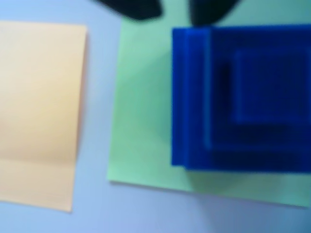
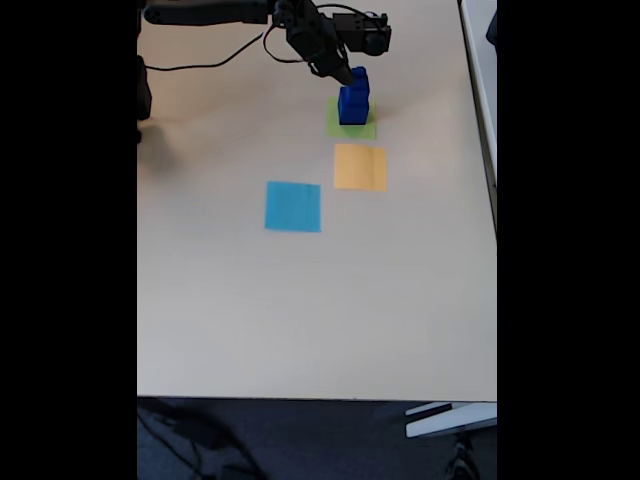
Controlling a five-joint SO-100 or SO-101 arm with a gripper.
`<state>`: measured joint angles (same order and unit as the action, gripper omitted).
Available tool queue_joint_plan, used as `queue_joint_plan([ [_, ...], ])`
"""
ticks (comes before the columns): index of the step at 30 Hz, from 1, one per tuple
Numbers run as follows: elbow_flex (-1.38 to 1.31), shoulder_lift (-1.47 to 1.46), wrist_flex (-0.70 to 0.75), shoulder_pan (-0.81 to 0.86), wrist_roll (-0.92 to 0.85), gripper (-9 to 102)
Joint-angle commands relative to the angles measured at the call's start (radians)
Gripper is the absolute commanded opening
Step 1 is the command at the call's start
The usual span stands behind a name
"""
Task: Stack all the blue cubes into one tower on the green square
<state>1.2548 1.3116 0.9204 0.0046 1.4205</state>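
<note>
Fixed view, taking the green square (image 2: 351, 124) as landmark and working from near to far: the light blue square (image 2: 293, 206) lies nearest the camera and off to the left, the orange square (image 2: 360, 166) sits just in front of it, and on it stands the tower (image 2: 353, 98) of blue cubes. Beyond, the gripper (image 2: 347, 75) hovers at the tower's top; it grips nothing. No cubes lie loose and no containers appear, so stacking looks finished, and the next move calls for backing away without knocking the column.
</note>
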Motion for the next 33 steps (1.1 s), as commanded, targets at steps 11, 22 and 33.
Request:
queue_joint_plan([
  [11,-0.046,0.018,-0.011,0.005,-0.012,0],
  [22,-0.054,0.006,-0.012,0.002,-0.005,0],
  [33,-0.052,-0.005,-0.021,-0.003,0.005,0],
])
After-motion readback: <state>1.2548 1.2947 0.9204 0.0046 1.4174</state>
